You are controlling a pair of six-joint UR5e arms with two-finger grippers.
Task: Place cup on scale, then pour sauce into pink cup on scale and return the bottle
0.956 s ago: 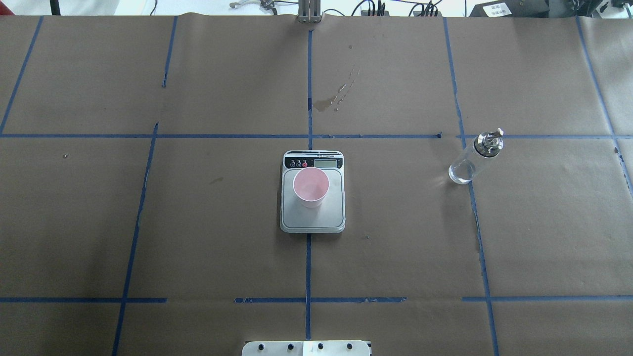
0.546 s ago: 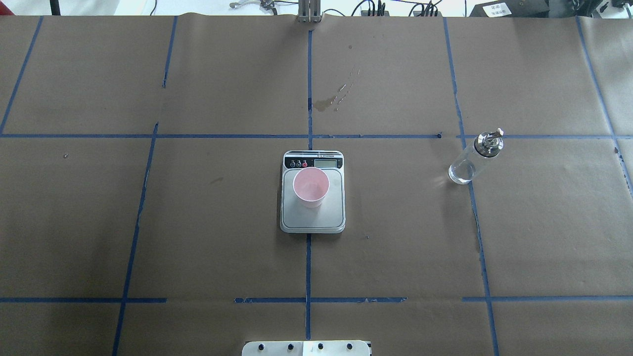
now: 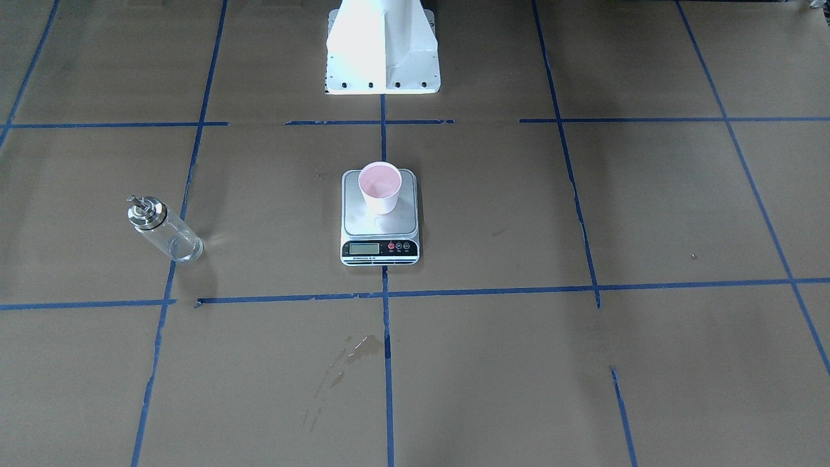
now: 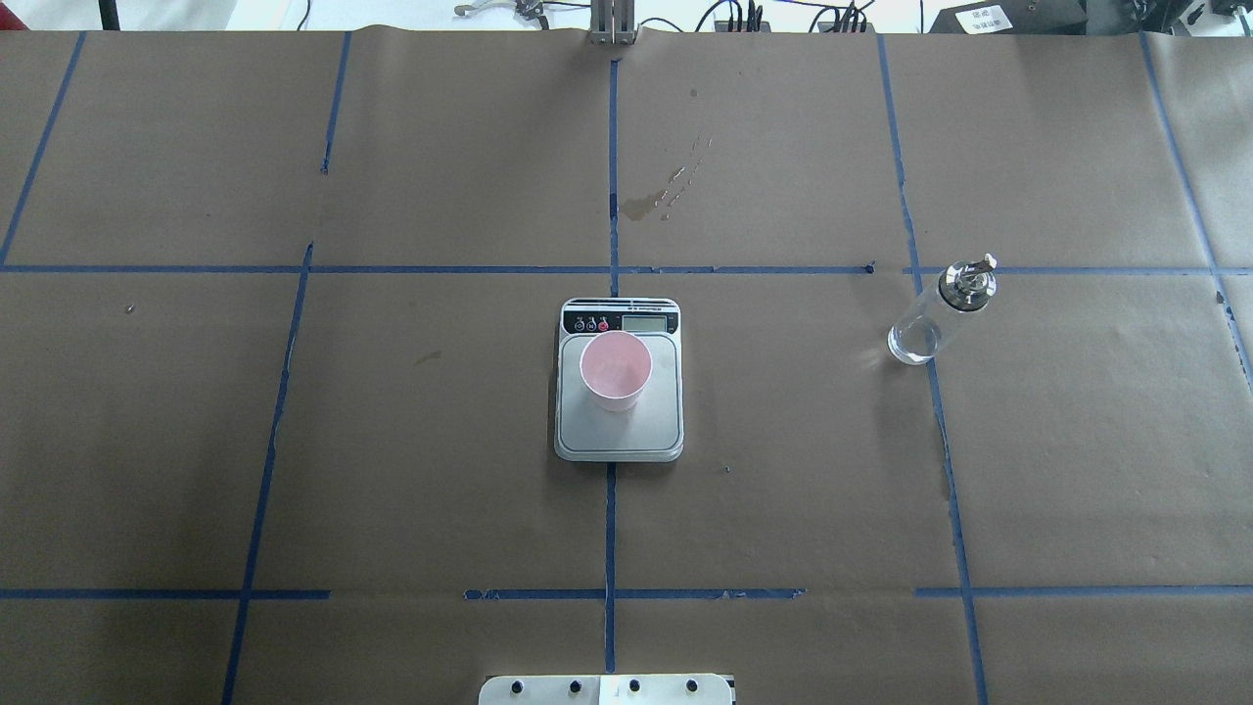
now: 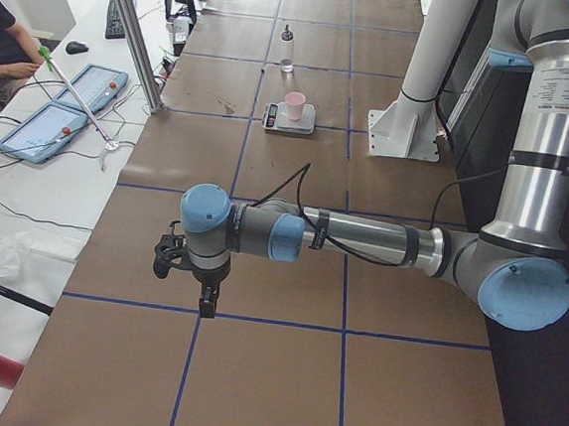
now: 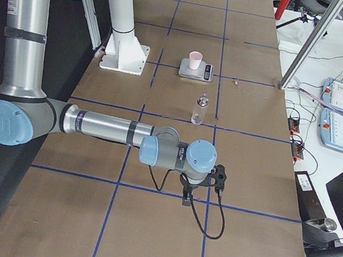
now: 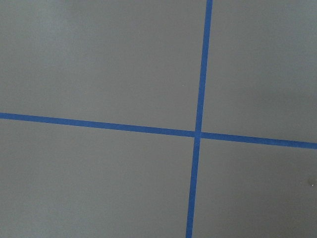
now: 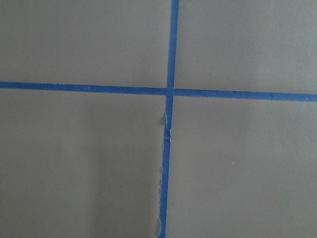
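The cup [image 4: 615, 370], white outside and pink inside, stands upright on the steel platform of the scale [image 4: 621, 431] at the table's middle; the front view shows both, the cup [image 3: 380, 187] on the scale [image 3: 379, 226]. The clear glass bottle [image 4: 936, 315] with a metal spout stands upright on the paper, far to the scale's right and apart from it; it also shows in the front view [image 3: 163, 229]. My left gripper [image 5: 205, 301] and right gripper [image 6: 186, 198] hang over bare paper at opposite table ends, far from these things. I cannot tell whether either is open or shut.
A dried spill stain [image 4: 654, 200] lies on the brown paper beyond the scale. The robot's white base [image 3: 382, 52] stands on the near side. Blue tape lines grid the table. An operators' bench with tablets [image 5: 65, 104] and a seated person runs along the far edge.
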